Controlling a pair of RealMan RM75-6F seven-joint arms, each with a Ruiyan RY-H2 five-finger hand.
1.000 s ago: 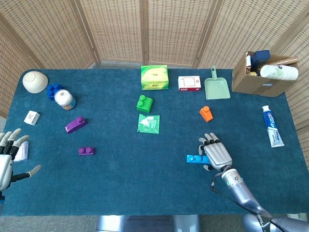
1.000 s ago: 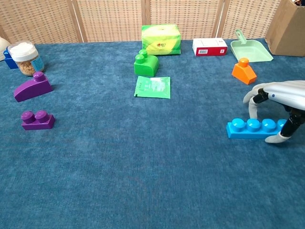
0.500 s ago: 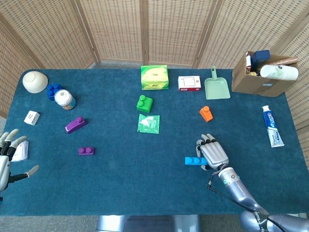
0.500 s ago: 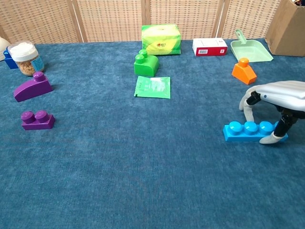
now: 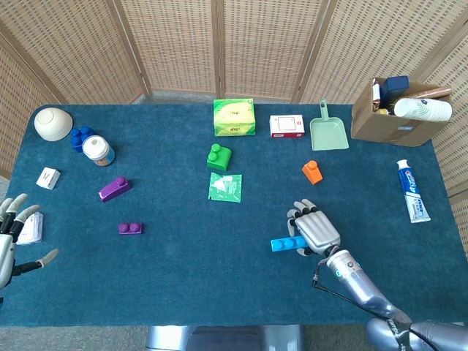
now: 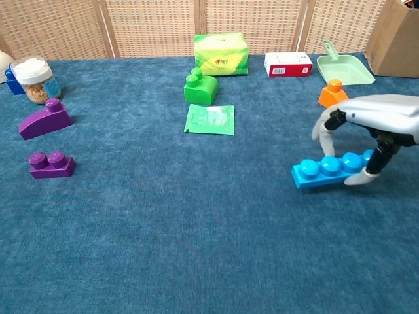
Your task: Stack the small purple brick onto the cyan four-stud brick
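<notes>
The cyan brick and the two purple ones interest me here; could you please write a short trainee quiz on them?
1. True or false: the right hand grips the cyan four-stud brick.
2. Which purple brick lies nearer the robot: A, the small purple brick with two studs, or B, the sloped purple brick?
3. Fill in: the left hand holds ____.

Key: 1 true; 2 A; 3 nothing.

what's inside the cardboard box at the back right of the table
The cardboard box holds a white paper cup lying on its side, a dark blue item and a brown item at the rim. Anything beneath them is covered, and the chest view shows only the box's outer wall.
</notes>
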